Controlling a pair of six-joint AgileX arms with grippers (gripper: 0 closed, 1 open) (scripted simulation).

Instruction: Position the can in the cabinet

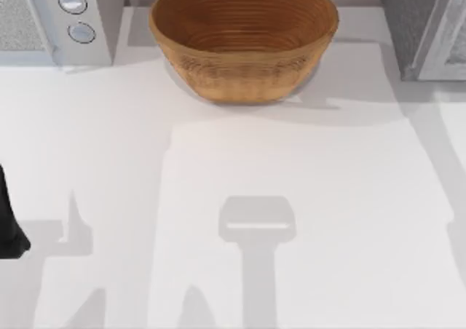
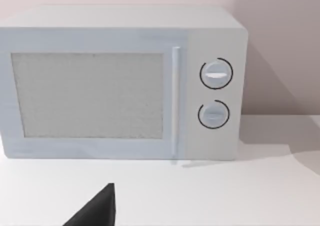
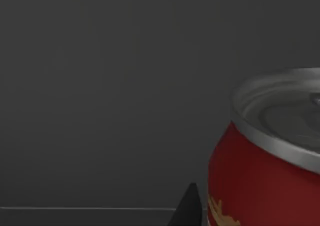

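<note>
The can sat close before my right wrist camera, red with a bit of yellow label low on its side and a silver-grey rim and top, upright against a dark grey wall and floor that I took for the inside of the cabinet. A dark fingertip of my right hand stood just beside the can, but I could not tell whether the hand was gripping it or had spread away from it. From above, the cabinet showed as a grey speckled box at the far right corner of the worktop, with its pale framed door panel at the edge. The woven bowl stood in the middle at the back, well apart from the cabinet, and the white microwave with two round knobs stood at the far left corner. My left arm waited at the left edge of the worktop, facing the microwave's closed door; one dark fingertip showed low in its wrist view, and I could not tell how wide that hand was.
</note>
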